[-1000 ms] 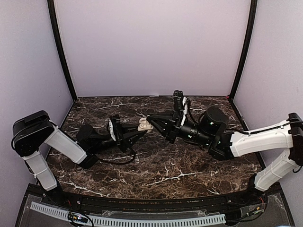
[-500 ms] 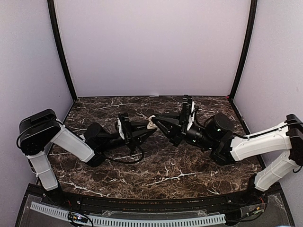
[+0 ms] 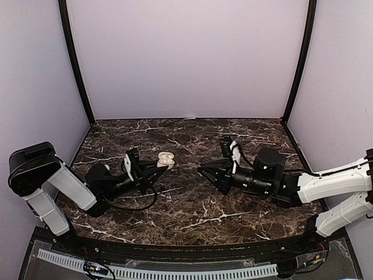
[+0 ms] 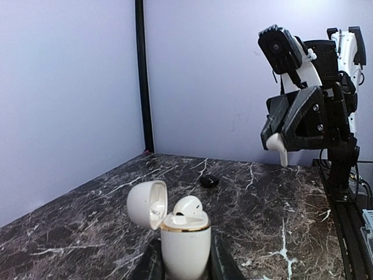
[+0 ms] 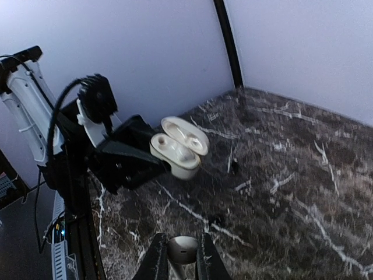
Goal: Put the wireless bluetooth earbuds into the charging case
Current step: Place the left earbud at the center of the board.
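Left pincer [image 3: 156,168] is clamped on the open charging case [image 4: 185,233], lid flipped back, seated earbud [image 4: 187,205] in one socket. Right pincer [image 3: 205,171] is pinched on the second earbud [image 4: 277,146], stem sticking out, well apart from the case, both off the bench [image 3: 198,210]. Risks: the tiny bud twists or slips in the grip, or the stem misses the free socket, jams on the rim and drops.
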You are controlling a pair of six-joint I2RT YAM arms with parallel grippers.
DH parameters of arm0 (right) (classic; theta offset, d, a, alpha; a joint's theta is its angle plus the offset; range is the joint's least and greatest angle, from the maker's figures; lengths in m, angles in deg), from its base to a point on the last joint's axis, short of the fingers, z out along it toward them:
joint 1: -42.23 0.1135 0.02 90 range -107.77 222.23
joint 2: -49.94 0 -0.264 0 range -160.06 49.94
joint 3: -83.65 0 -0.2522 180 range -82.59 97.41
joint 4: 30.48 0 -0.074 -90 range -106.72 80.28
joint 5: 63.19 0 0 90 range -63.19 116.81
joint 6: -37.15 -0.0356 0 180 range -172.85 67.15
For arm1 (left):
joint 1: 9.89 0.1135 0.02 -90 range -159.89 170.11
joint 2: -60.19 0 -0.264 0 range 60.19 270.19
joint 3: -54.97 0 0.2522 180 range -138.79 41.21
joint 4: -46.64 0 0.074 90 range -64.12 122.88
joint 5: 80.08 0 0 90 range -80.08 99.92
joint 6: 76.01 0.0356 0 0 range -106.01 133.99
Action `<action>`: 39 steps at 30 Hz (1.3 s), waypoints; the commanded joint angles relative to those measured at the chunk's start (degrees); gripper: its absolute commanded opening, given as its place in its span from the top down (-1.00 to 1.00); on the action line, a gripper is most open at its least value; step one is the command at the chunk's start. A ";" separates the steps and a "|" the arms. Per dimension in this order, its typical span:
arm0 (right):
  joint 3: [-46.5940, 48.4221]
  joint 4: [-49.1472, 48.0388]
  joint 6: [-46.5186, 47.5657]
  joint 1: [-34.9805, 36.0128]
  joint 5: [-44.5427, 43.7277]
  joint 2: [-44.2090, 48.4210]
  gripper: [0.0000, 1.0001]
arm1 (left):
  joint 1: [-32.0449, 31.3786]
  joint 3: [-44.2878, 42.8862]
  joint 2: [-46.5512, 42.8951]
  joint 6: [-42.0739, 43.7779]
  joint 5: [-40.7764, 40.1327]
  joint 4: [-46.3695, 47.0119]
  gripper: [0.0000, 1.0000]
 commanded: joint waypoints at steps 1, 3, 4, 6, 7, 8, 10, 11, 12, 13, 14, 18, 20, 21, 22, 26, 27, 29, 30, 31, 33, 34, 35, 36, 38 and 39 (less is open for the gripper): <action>3.13 23.02 -12.42 0.35 -6.73 -0.46 0.91 | 1.92 4.77 -2.98 -2.82 -0.55 12.48 1.00; 5.44 32.54 -18.56 0.35 -9.95 -1.78 0.91 | 2.93 6.94 -3.63 -3.83 0.54 12.48 1.00; 6.07 36.07 -21.47 0.35 -10.91 -2.41 0.91 | 3.48 7.76 -3.87 -4.05 1.15 12.48 1.00; 5.68 39.68 -27.56 0.35 -11.10 -2.80 0.91 | 4.38 9.20 -4.30 -4.10 1.95 12.48 1.00; 5.08 40.67 -30.64 0.35 -11.42 -2.59 0.90 | 4.76 9.71 -4.43 -4.10 2.21 12.48 1.00; 4.36 41.42 -33.95 0.35 -11.65 -2.33 0.90 | 5.04 10.13 -4.43 -4.03 2.66 12.52 1.00; 2.42 40.87 -38.69 0.42 -11.15 -1.63 0.89 | 5.26 10.61 -4.17 -3.73 3.76 12.47 1.00; 1.72 40.93 -41.24 0.44 -11.10 -1.54 0.89 | 5.30 10.70 -4.02 -3.55 4.46 12.48 1.00; 1.50 41.43 -43.11 0.52 -11.26 -1.63 0.89 | 5.28 10.65 -3.77 -3.49 5.27 12.48 1.00; 1.63 42.58 -44.56 0.60 -11.52 -1.89 0.89 | 5.32 10.51 -3.55 -3.48 6.23 12.54 1.00; 2.35 44.60 -46.08 0.80 -12.51 -2.41 0.89 | 5.33 10.28 -3.28 -3.48 7.76 12.51 1.00; 8.20 57.24 -51.54 2.23 -19.23 -6.46 0.90 | 5.31 9.27 -2.83 -3.41 12.97 12.48 1.00; 11.36 63.95 -53.89 2.85 -21.59 -9.30 0.87 | 5.32 9.19 -2.55 -3.02 13.74 12.50 1.00; 12.69 66.08 -55.05 3.03 -22.41 -10.73 0.84 | 5.37 9.23 -2.52 -2.84 13.84 12.49 1.00; 13.67 67.41 -55.79 3.07 -22.90 -12.05 0.82 | 5.40 9.21 -2.32 -2.67 13.96 12.54 1.00; 14.87 67.73 -57.65 3.17 -23.99 -14.95 0.81 | 5.47 9.53 -2.53 -2.28 14.75 12.56 1.00; 14.96 67.59 -58.20 3.15 -24.55 -15.29 0.82 | 5.54 9.70 -2.63 -2.11 14.78 12.54 1.00; 15.92 67.66 -58.32 3.10 -25.45 -16.45 0.82 | 5.63 10.05 -2.98 -1.85 14.69 12.49 1.00; 16.71 67.86 -57.90 3.16 -25.86 -17.09 0.82 | 5.62 10.22 -3.18 -1.77 14.69 12.46 1.00; 17.41 68.36 -57.50 3.11 -26.04 -17.79 0.82 | 5.63 10.38 -3.27 -1.73 14.69 12.55 1.00; 18.64 68.90 -56.54 3.16 -25.77 -19.57 0.81 | 5.71 10.62 -3.53 -1.73 14.76 12.54 1.00; 19.00 69.03 -56.20 3.16 -25.44 -20.36 0.80 | 5.73 10.68 -3.62 -1.73 14.78 12.56 1.00; 19.19 69.13 -56.01 3.16 -25.09 -20.78 0.77 | 5.68 10.74 -3.70 -1.73 14.82 12.50 1.00; 19.28 68.98 -55.55 3.07 -24.81 -21.02 0.75 | 5.70 10.79 -3.79 -1.73 14.86 12.56 1.00; 19.42 68.46 -54.57 3.12 -24.26 -20.87 0.64 | 5.69 10.98 -4.06 -1.56 14.82 12.48 1.00; 19.47 68.29 -53.72 3.08 -24.06 -20.67 0.60 | 5.69 11.01 -4.16 -1.55 14.79 12.54 1.00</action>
